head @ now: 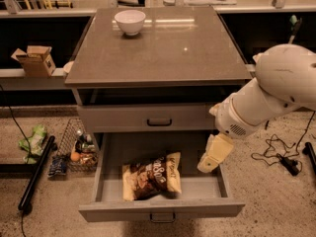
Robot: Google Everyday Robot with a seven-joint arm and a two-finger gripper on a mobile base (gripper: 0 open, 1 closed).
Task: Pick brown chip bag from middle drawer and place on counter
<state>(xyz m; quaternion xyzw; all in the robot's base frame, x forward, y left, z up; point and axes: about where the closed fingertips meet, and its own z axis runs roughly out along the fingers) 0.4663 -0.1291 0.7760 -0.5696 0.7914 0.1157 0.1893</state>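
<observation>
Find middle drawer (111, 184) pulled open at 6 o'clock of the view, grey floor exposed, small dark loop handle on the front wall. Note brown chip bag (150, 176) lying flat on that floor, close to the front wall and slightly left of centre. Long axis roughly 9-to-3; dark brown middle, tan ends, white lettering facing up.

Locate tool (206, 165) at 3 o'clock of the bag, pale yellow, hanging over the right part of the drawer just inside the right side wall, tip angled down toward 7 o'clock. Near the bag but apart from it, with a clear strip of floor between. Cannot tell tool state, wide or narrow.

Trace white arm (266, 95) in from the 3 o'clock edge, with its bulky rounded housing beside the cabinet's right front corner.

Record counter (163, 53) at 12 o'clock of the drawer: polished grey-brown slab, light reflections on top. Note white bowl (130, 21) upright toward its 11 o'clock corner. See upper drawer front (123, 118) shut between counter and open drawer, dark handle centred.

Log on the floor at 9 o'clock of the drawer: wire basket (74, 142) holding small items, dark pole (37, 174) lying beside it, green wrapper (32, 143) further out. Log cardboard box (34, 60) on pale ledge (7, 73) at 9 o'clock of the counter. Log black cable (276, 154) on the floor at 3 o'clock.
</observation>
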